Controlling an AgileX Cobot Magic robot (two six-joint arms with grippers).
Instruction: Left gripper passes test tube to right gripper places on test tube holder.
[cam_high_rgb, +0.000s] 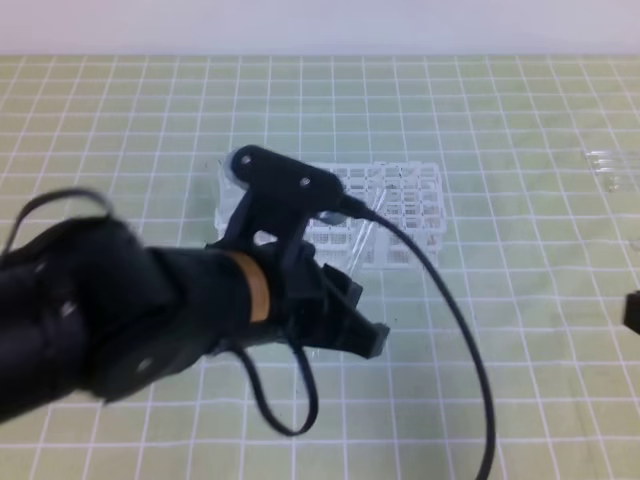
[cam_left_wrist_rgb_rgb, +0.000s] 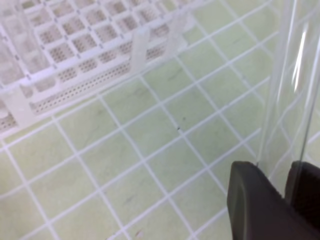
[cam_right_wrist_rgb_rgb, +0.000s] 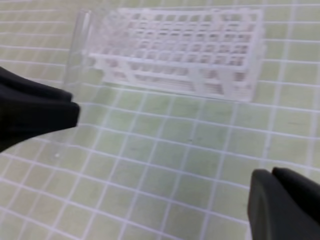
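Observation:
In the left wrist view the clear test tube (cam_left_wrist_rgb_rgb: 290, 85) stands nearly upright between two black fingers (cam_left_wrist_rgb_rgb: 250, 200), so my left gripper (cam_left_wrist_rgb_rgb: 287, 172) is shut on its lower part. From above, the left gripper (cam_high_rgb: 355, 305) hovers just in front of the white test tube holder (cam_high_rgb: 385, 205), and the test tube (cam_high_rgb: 362, 238) shows faintly against it. The right gripper (cam_right_wrist_rgb_rgb: 165, 150) is shut, its fingertips together with nothing between them. It faces the test tube holder (cam_right_wrist_rgb_rgb: 185, 50) and the test tube (cam_right_wrist_rgb_rgb: 77, 50) at upper left. Only a black corner of the right gripper (cam_high_rgb: 632, 310) shows at the right edge.
The green gridded mat (cam_high_rgb: 520, 330) covers the whole table. A small clear object (cam_high_rgb: 605, 165) lies at the far right. My left arm's black cable (cam_high_rgb: 455, 320) loops down over the mat in front of the rack.

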